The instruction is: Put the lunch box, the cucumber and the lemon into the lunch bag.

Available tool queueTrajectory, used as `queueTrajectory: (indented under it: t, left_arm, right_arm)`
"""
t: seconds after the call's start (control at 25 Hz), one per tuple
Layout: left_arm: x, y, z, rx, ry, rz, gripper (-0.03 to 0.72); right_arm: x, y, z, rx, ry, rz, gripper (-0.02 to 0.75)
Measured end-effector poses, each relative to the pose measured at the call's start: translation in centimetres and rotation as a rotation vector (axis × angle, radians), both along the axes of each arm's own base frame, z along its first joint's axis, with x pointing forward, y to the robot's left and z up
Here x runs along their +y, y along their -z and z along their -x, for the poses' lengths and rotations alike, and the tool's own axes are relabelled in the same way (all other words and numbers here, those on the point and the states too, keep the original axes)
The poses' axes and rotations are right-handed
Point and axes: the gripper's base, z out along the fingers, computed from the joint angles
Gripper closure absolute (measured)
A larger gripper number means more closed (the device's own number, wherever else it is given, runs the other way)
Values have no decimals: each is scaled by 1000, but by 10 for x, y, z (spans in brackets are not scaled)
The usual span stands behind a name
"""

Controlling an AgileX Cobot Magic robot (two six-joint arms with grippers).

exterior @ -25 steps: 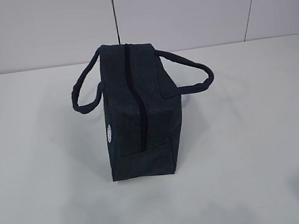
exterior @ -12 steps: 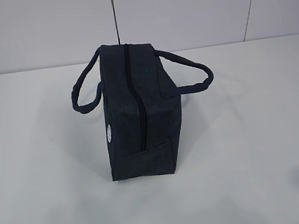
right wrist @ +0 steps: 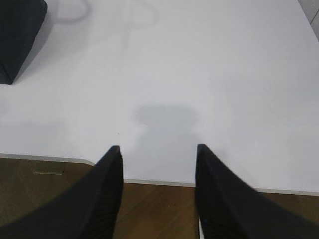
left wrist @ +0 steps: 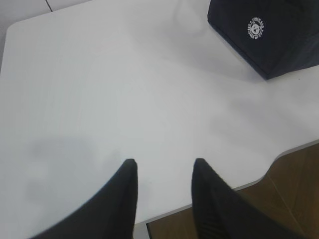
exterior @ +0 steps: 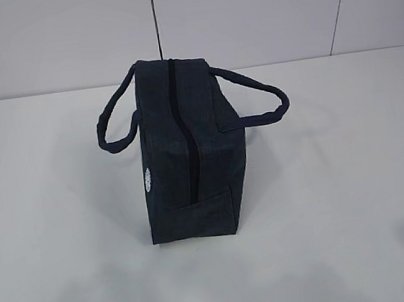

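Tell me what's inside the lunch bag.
That cannot be seen. The lunch bag stands on the table with its zipper shut, so the inside is hidden. No lunch box, cucumber or lemon shows in any view.

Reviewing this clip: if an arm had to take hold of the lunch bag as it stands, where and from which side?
The right loop handle of the lunch bag, probably from the right: it arches clear of the bag's wall, giving open jaws a thin strap to close on. The body looks too broad.
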Motion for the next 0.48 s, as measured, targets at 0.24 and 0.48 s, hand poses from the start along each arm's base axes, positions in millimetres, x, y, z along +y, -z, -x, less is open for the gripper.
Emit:
queueTrajectory:
  t: [0.24, 0.48]
  left_arm:
    - [0, 0, 0, 0, 0, 0, 440]
    - [0, 0, 0, 0, 0, 0, 440]
  right_arm:
    - [0, 0, 0, -2, 0, 0, 379]
    - [0, 0, 0, -2, 0, 0, 379]
